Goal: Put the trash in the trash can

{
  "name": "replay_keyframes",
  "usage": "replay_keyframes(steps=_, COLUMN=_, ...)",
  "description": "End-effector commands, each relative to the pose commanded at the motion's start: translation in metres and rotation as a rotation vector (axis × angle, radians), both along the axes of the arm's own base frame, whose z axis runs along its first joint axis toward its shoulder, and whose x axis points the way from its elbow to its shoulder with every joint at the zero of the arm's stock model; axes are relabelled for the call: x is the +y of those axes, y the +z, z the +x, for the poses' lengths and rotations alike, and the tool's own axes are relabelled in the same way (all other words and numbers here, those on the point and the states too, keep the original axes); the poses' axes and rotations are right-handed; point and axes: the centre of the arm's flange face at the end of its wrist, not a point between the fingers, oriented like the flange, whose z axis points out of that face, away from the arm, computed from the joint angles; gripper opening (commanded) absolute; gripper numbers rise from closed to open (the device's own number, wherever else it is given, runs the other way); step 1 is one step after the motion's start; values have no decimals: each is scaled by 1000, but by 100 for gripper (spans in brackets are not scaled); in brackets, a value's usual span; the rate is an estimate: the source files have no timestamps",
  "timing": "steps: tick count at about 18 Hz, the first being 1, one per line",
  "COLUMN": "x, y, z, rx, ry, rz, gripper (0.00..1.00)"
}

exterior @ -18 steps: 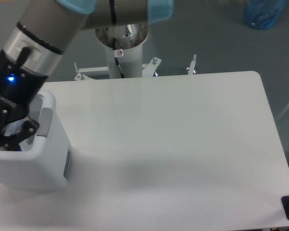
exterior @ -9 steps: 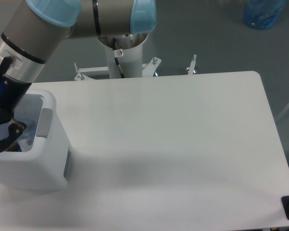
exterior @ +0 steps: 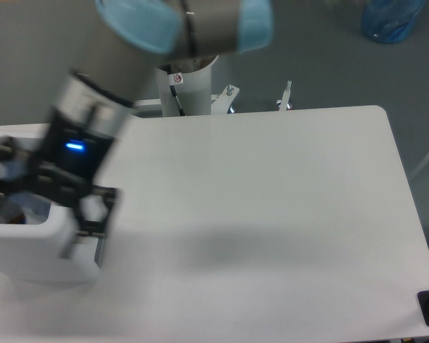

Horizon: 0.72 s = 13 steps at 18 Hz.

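Note:
The white trash can (exterior: 39,250) stands at the table's left edge, and the arm covers most of its top. My gripper (exterior: 37,194) hangs over the can's opening, blurred by motion. Its black fingers (exterior: 93,211) are spread apart with nothing visibly between them. A bluish, clear patch (exterior: 30,209) shows inside the can under the gripper. It may be the trash, but it is too blurred to tell which piece. No trash lies on the table top.
The white table (exterior: 272,214) reaches to the right, with its rounded far corner near the top right. The robot's base column (exterior: 187,86) stands behind the table's far edge. A blue bag (exterior: 391,18) lies on the floor at the top right.
The arm's wrist has swung right and turned over the trash can, and it now covers the can's right wall and grey handle panel. The gripper's fingers look wider apart than before.

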Motion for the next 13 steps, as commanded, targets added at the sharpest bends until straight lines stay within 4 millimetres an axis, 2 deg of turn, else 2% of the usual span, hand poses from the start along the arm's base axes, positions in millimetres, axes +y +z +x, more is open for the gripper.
replay_keyframes(steps=3, x=-43, y=-51, z=-44, rx=39, ry=-6, rz=-49, gripper=100)
replay_keyframes(steps=5, x=-84, y=-70, z=-78, rx=92, ry=-5, rz=-64, gripper=100)
replay_keyframes(steps=8, x=-120, y=-92, z=-108, rx=172, ry=-33, rz=-90, gripper=100)
replay_keyframes(steps=10, x=-132, y=-108, z=-114, rx=262, ry=-75, rz=-167, gripper=100)
replay_keyframes(steps=13, x=-149, y=-126, z=-122, rx=396, ry=-95, rz=-382, gripper=100)
